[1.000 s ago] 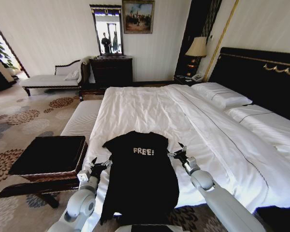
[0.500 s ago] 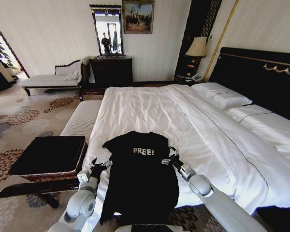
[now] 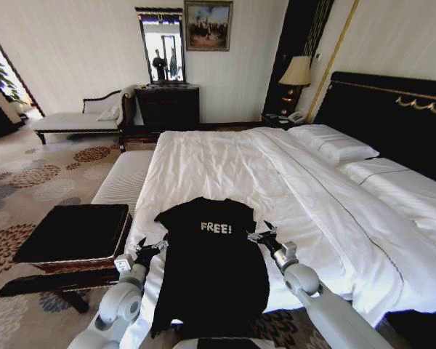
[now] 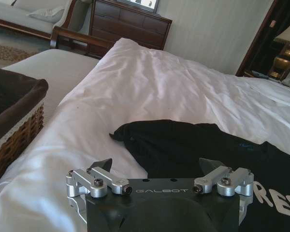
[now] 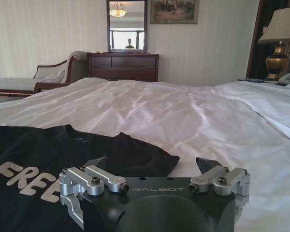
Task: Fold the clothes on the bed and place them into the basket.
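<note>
Black T-shirt (image 3: pixel 212 262) flat on bed (image 3: pixel 225 167).
Left gripper (image 3: pixel 150 245) and right gripper (image 3: pixel 259 233) flank its sleeves, jaws apart.

Striped walls, patterned carpet (image 3: pixel 36 182); dresser (image 3: pixel 168 106), lamp (image 3: pixel 296 71)

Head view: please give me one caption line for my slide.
Both open claws, left and right, flank a black T-shirt on the white bed, basket alongside.

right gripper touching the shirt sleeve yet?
Cannot tell. In the right wrist view the open right gripper sits over the T-shirt sleeve tip; no contact or gap shows plainly.
</note>
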Tool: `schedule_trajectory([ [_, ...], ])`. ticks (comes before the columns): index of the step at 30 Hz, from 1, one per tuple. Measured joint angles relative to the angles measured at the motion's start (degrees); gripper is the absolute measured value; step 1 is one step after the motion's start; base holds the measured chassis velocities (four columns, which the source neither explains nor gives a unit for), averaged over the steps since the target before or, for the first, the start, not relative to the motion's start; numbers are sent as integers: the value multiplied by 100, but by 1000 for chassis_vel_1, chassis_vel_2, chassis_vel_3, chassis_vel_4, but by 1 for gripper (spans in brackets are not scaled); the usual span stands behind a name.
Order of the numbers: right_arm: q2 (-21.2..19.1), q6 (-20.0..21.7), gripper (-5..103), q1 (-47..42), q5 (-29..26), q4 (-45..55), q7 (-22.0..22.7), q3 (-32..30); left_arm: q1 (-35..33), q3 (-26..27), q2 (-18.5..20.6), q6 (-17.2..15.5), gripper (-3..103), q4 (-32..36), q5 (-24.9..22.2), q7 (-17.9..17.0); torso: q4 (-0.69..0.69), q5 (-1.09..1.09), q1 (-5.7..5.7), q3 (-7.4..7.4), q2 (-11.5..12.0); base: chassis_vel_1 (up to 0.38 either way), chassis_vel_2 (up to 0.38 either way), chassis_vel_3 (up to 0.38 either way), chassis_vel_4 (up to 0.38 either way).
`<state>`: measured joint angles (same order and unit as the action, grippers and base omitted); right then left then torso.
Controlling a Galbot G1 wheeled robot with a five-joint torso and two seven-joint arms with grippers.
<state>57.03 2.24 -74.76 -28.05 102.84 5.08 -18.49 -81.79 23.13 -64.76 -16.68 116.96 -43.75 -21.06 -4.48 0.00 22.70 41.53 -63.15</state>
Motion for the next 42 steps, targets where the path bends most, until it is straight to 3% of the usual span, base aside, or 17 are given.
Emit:
schedule_trajectory([
  [2,83,-1,100,-126,50,24,0,-98,317,-12,1,-10,100,-229,-302,-44,1,0,0,0,0,0,0,0,0],
  [8,122,-20,100,-203,124,40,-7,-185,945,-18,4,72,103,-942,-483,-23,2,-1,0,0,0,0,0,0,0],
  [11,93,-21,100,-183,148,45,-9,-193,1477,-56,-88,172,98,-1777,-543,106,3,0,0,1,0,0,0,0,0],
  [12,93,-21,100,-183,148,45,-9,-193,1477,-56,-88,172,98,-1777,-543,106,3,0,0,1,0,0,0,0,0],
  [16,37,-10,100,-101,151,48,-12,-96,1962,-154,-282,212,78,-2455,-525,188,2,0,0,1,0,0,0,0,0],
  [18,29,-8,100,-88,151,48,-12,-88,2013,-172,-300,213,78,-2521,-510,199,2,-1,0,1,0,0,0,0,0],
  [24,-51,30,100,39,97,48,21,-55,2394,-309,-380,225,56,-2954,-346,299,3,0,0,0,0,0,0,0,0],
  [26,-56,33,100,43,91,46,23,-54,2414,-315,-380,229,56,-2980,-336,308,3,0,0,0,0,0,0,0,0],
  [28,-60,35,100,48,84,25,28,-51,2511,-324,-377,234,40,-3093,-325,321,2,0,0,0,0,0,0,0,0],
  [30,-58,36,100,49,84,21,30,-48,2535,-324,-378,235,40,-3122,-318,322,2,0,0,0,0,0,0,0,0],
  [32,-42,40,100,53,86,19,39,-38,2575,-339,-376,235,29,-3175,-303,323,2,0,0,1,1,0,0,0,0],
  [33,-37,43,100,59,87,18,43,-32,2581,-347,-369,235,29,-3184,-297,323,1,0,0,0,1,0,0,0,0],
  [34,-34,47,100,66,89,15,45,-27,2581,-356,-359,235,18,-3186,-287,328,2,0,0,1,0,0,0,0,0],
  [36,-34,48,100,70,90,13,49,-26,2579,-357,-351,235,18,-3186,-281,333,2,0,0,0,0,0,0,0,0],
  [37,-34,49,100,72,90,12,50,-25,2578,-357,-350,235,13,-3186,-280,334,2,0,0,0,0,0,0,0,0],
  [38,-36,52,100,82,91,7,65,-25,2564,-361,-315,236,1,-3166,-258,347,2,0,0,0,0,0,0,0,0],
  [42,-35,53,100,86,92,12,69,-25,2563,-397,-256,221,0,-3085,-252,346,2,0,0,0,0,0,0,0,0],
])
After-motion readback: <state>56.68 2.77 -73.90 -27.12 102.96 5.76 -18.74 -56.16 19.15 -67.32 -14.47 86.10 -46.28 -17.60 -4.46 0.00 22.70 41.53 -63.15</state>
